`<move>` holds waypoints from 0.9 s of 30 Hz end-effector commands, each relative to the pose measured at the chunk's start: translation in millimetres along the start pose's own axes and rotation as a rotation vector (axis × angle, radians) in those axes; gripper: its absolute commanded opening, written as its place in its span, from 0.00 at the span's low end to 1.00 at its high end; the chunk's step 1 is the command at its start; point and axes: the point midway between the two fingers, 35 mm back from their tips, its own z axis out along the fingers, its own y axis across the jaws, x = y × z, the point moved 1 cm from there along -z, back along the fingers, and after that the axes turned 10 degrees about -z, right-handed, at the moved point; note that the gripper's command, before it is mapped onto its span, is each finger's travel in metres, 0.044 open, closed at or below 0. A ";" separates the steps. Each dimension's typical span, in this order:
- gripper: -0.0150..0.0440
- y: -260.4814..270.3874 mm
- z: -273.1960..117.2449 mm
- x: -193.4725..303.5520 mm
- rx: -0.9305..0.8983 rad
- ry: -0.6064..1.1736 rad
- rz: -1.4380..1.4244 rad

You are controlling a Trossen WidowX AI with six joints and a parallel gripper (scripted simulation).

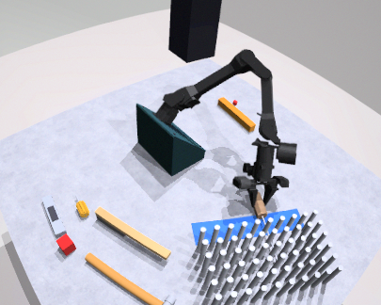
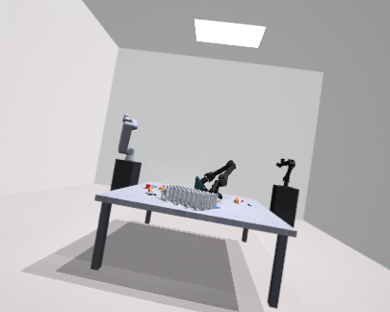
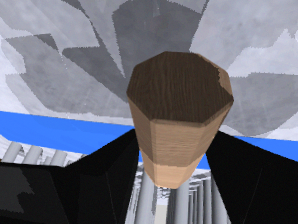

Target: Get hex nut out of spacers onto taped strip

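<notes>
Singly, one black six-joint arm point(image 1: 267, 96) point(image 2: 233, 166) reaches over the table point(image 1: 114, 188) point(image 2: 271, 219), and its one gripper point(image 1: 263, 200) point(image 3: 170, 135) is closed on one tool's wooden handle point(image 1: 260, 206) point(image 3: 172, 135). The handle is faceted, with a dark flat end facing the wrist camera, and a thin pale shaft point(image 1: 263, 219) runs from it toward the spacers. How far the shaft reaches among them cannot be told.

One blue taped strip point(image 1: 200, 227) point(image 2: 218, 207) point(image 3: 65, 131) lies along the front of the metal spacers point(image 1: 270, 258) point(image 2: 189, 197) point(image 3: 145, 200); these stand upright in several rows, dozens of them, too crowded to count exactly. The hex nut cannot be made out in any view, so its place cannot be told.

Elsewhere on the table are one orange bar point(image 1: 236, 114), one tiny red piece point(image 1: 235, 102) beside it, one pale-yellow bar point(image 1: 133, 233), one orange rod point(image 1: 123, 279) with a grey end piece, one small yellow-handled tool point(image 1: 82, 208), one light grey bar point(image 1: 53, 216) with a dark patch, and one red block point(image 1: 66, 245) at its end. Two other arms stand on two black pedestals point(image 2: 125, 174) point(image 2: 284, 204) beyond the table: one grey point(image 2: 126, 137), one black point(image 2: 289, 170). No brand, label or writing can be read.
</notes>
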 end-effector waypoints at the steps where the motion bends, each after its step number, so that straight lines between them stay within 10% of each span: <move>1: 0.25 0.0 -1.5 -2.2 -0.004 0.006 0.002; 27: 0.25 -3.1 -12.3 -18.5 -0.004 0.005 0.003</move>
